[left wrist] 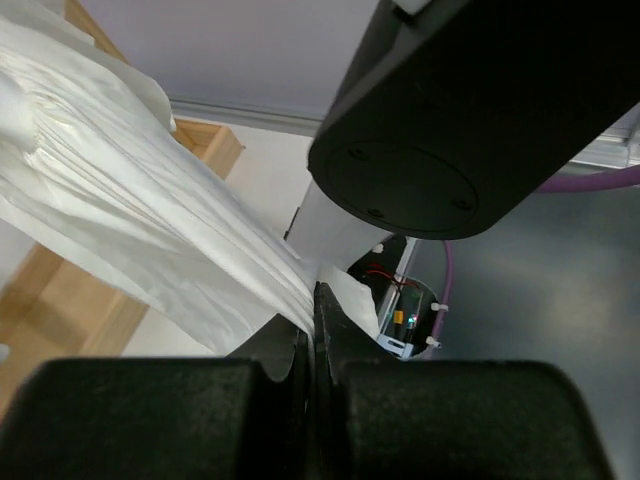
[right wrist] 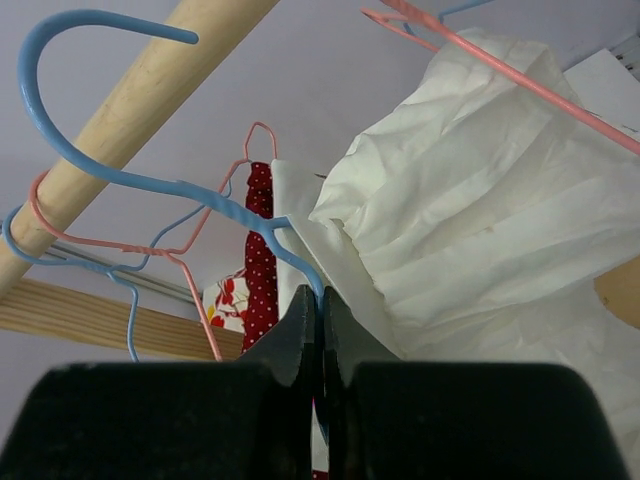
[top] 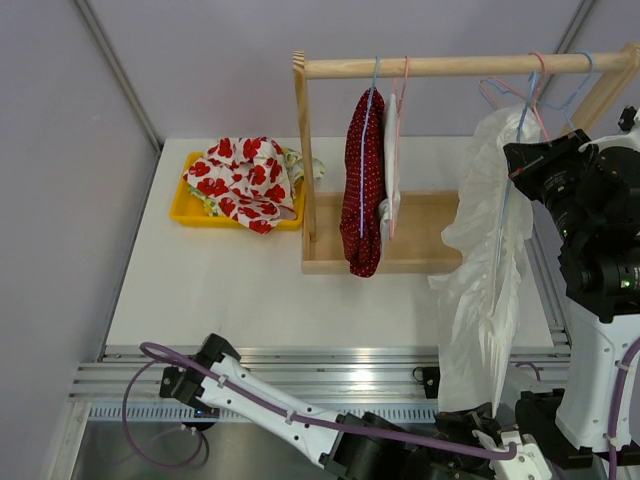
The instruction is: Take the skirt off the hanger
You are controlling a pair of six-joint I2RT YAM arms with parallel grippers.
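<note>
The white skirt point(top: 487, 262) hangs at the right end of the wooden rack, draped on a blue wire hanger point(top: 521, 118). In the right wrist view my right gripper point(right wrist: 322, 300) is shut on the blue hanger point(right wrist: 235, 205) just below its neck. The skirt point(right wrist: 480, 210) bunches to the right of the jaws. My left gripper point(left wrist: 316, 305) is shut on the lower edge of the skirt point(left wrist: 140, 230), high above the table's near edge point(top: 492, 432). The fabric stretches up and away from its jaws.
The wooden rack's rod point(top: 450, 66) also carries a red polka-dot garment point(top: 364, 190), a pale garment on a pink hanger point(top: 392, 170) and empty pink and blue hangers point(top: 500, 95). A yellow tray point(top: 185, 207) with floral cloth point(top: 243, 178) sits at the back left.
</note>
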